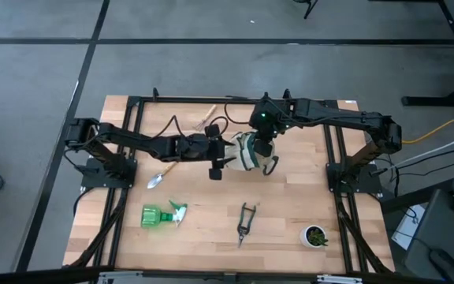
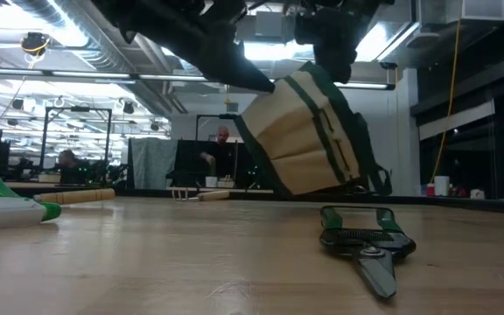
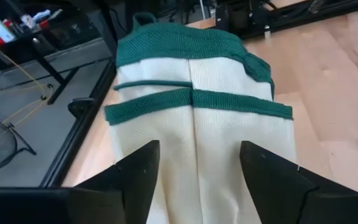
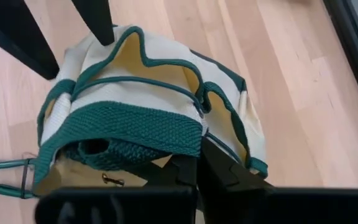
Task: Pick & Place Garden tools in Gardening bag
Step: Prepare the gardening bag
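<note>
The cream canvas gardening bag with green trim (image 1: 247,154) hangs tilted at the table's middle; it also shows in the low view (image 2: 309,140). My right gripper (image 1: 265,148) is shut on its green rim. My left gripper (image 3: 194,180) is open, its fingers spread over the bag's cream side wall (image 3: 191,143). The trowel (image 1: 158,177), the green spray bottle (image 1: 164,214) and the black shears (image 1: 245,223) lie flat on the table. The rake's wooden handle (image 1: 208,116) lies at the far side. My right gripper pinches the bag's broad green rim band (image 4: 166,138) between its two fingers, coming from above. The mouth gapes open beyond the fingers. The bag hangs tilted below them, its lower end (image 2: 322,185) at table height. I cannot tell whether my left gripper touches the cloth.
A small white pot with a green plant (image 1: 315,235) stands near the front right. The shears (image 2: 366,245) lie just in front of the bag. Bare wood lies between the bottle and the shears. People sit in the room beyond the table.
</note>
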You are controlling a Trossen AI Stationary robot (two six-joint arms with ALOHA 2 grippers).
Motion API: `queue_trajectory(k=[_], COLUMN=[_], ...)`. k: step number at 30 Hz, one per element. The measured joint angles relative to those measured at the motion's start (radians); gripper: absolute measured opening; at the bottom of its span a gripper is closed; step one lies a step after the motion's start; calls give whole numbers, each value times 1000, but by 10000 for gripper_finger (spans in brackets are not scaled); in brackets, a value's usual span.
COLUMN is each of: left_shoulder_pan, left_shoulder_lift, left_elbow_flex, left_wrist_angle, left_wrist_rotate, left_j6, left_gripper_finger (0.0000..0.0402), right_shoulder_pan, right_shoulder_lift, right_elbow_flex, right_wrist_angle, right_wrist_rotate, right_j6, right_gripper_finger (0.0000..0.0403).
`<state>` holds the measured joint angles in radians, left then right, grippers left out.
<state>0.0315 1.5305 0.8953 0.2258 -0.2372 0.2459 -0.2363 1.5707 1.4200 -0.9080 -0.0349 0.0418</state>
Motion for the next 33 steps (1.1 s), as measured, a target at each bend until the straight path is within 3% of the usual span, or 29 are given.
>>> queue_trajectory(k=[6,11,22,27,33], left_shoulder_pan=[0,0,4,4,44], left_shoulder_lift=[29,26,23,20,-33], left_elbow_flex=[1,0,0,0,-1], left_wrist_angle=[-12,-11,-4,-8,-99], left_wrist_rotate=[-19,-138,-129,-79,28], left_j6=[2,1,-2,0,-12], left_gripper_finger=[232,205,12,6,4], right_shoulder_pan=[-3,-13,-18,-18,-18], right_shoulder_lift=[0,0,0,0,0], right_elbow_flex=[0,0,0,0,0], right_wrist_angle=[49,73,82,82,76], right_wrist_rotate=[-24,-71,-74,-75,-74], right_j6=[9,16,23,-9,-104], right_gripper_finger=[0,0,0,2,33])
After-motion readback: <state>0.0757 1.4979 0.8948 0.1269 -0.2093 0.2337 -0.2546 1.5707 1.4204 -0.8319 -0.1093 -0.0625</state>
